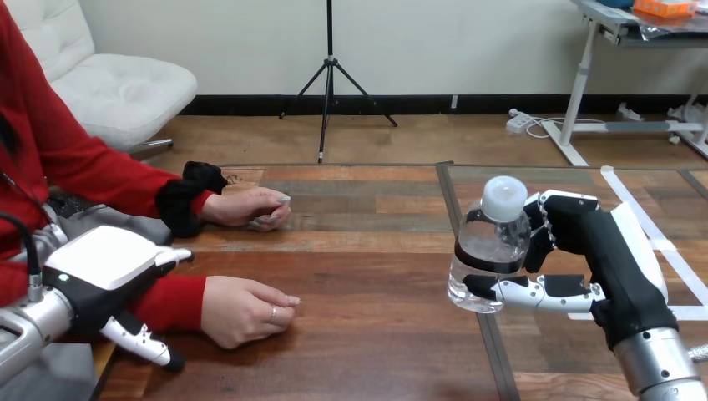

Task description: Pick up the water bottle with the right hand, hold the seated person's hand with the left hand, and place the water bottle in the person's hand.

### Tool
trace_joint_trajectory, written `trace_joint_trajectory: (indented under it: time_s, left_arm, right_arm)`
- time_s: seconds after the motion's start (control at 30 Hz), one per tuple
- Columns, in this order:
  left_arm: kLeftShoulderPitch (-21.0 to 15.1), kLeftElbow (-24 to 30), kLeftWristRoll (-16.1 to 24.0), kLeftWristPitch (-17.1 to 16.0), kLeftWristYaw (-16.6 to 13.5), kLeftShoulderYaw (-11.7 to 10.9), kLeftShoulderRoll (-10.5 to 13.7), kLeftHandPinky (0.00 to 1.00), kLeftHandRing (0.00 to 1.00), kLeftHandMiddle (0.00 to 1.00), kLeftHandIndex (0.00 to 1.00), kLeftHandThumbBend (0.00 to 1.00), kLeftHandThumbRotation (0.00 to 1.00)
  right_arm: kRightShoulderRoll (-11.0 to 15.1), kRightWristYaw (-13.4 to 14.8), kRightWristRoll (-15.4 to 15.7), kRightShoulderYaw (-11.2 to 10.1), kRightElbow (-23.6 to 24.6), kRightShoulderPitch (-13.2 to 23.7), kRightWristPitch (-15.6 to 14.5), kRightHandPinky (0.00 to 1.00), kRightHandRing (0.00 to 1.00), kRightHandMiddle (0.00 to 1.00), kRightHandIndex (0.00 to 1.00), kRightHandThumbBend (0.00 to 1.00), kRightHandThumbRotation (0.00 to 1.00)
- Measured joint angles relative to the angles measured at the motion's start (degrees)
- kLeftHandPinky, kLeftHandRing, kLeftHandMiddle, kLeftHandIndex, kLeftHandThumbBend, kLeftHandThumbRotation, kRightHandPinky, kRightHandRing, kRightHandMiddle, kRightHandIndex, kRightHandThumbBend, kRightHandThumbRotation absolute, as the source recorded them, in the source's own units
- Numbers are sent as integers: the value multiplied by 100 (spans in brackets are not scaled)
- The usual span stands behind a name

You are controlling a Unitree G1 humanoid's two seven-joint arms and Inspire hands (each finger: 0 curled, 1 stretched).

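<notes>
Left hand (113,280) sits at the table's (376,342) left edge, over the person's red sleeve just behind the wrist, with the fingers we can see straight and gripping nothing. The person's near hand (246,311) lies knuckles-up and loosely curled by the front-left edge. The person's far hand (250,207) is further back along the same edge.

The water bottle (488,246) is over the table's right half, upright, and the right hand (614,259) is wrapped around it, thumb low and fingers high.

As we judge it, the next move is taking the person's near hand. We'd slide the left hand forward onto it and close gently. We'd keep the bottle upright and hold it back until the palm opens.

Unclear:
- Whether the left hand touches the sleeve, since its white shell covers the palm.
- The person's near palm, which faces down.
</notes>
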State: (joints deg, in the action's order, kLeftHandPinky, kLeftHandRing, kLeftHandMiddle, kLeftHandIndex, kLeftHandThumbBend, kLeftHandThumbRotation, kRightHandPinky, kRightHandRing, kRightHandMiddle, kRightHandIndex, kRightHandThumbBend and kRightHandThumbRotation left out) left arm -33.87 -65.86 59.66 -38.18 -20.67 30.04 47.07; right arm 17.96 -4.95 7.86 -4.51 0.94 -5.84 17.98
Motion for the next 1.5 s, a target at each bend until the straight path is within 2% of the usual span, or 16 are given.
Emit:
trace_joint_trajectory:
  time_s: [0.27, 0.5, 1.1, 1.5]
  left_arm:
    - [-180, -146, -4, 194, -238, 153, -127, 88, 85, 86, 88, 100, 48]
    - [-269, -227, -50, 271, -374, 276, -209, 81, 80, 83, 85, 100, 45]
    - [-289, -478, -431, 298, -467, 280, -371, 62, 65, 69, 69, 92, 38]
    - [-266, -612, -734, 119, -503, 277, -456, 48, 51, 56, 58, 84, 31]
  right_arm:
    - [0, 0, 12, 1, 203, -21, -163, 30, 35, 42, 42, 83, 0]
    - [0, 0, 15, 0, 316, -49, -254, 30, 35, 42, 42, 83, 0]
    - [-10, 0, 28, 12, 365, -49, -476, 30, 35, 42, 41, 82, 0]
    - [-20, -3, 36, 32, 393, -48, -581, 30, 34, 41, 42, 82, 0]
